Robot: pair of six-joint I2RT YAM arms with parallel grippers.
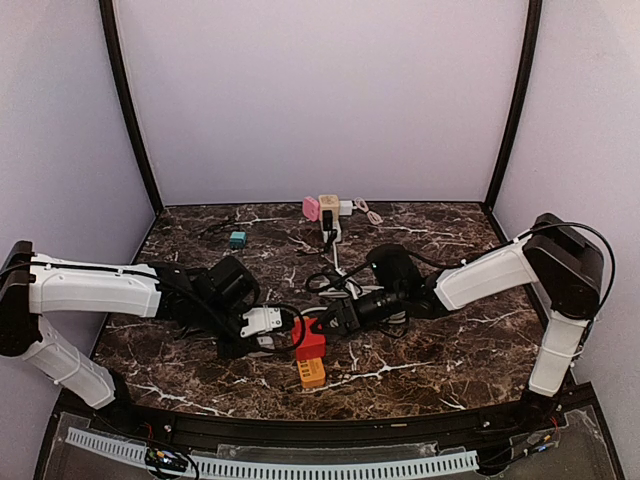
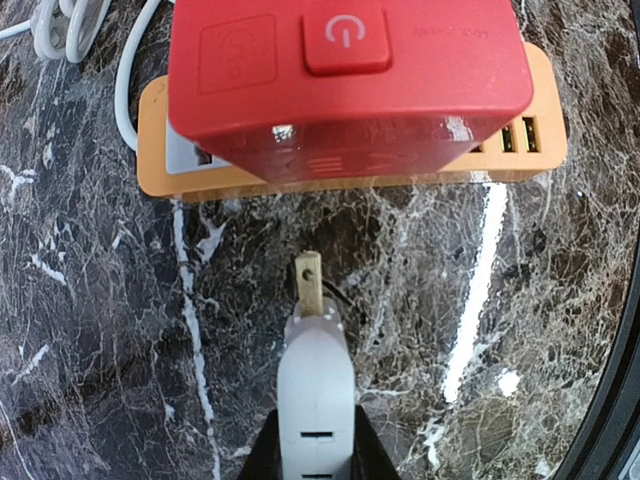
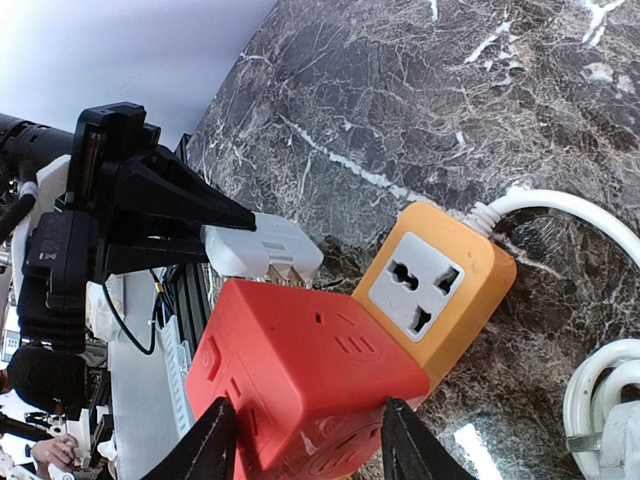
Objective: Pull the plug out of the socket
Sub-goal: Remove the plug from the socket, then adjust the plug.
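My left gripper (image 1: 250, 322) is shut on a white plug (image 2: 316, 380). The plug's brass prong (image 2: 309, 283) is bare and points at the red socket cube (image 2: 345, 80), with a gap of marble between them. The black fingers (image 2: 258, 462) flank the plug body at the bottom of the left wrist view. My right gripper (image 3: 305, 410) is shut on the red cube (image 3: 300, 365), one finger on each side. In the top view the cube (image 1: 309, 340) sits between both grippers, the plug (image 1: 263, 320) just left of it. The right gripper (image 1: 330, 322) comes in from the right.
An orange power strip (image 3: 470, 250) with a white cable (image 3: 560, 205) lies against the red cube; it also appears in the top view as an orange block (image 1: 312, 373). Black cables (image 1: 330, 280) are tangled mid-table. Pink (image 1: 311, 208) and beige (image 1: 329, 205) adapters and a teal block (image 1: 237, 239) stand at the back.
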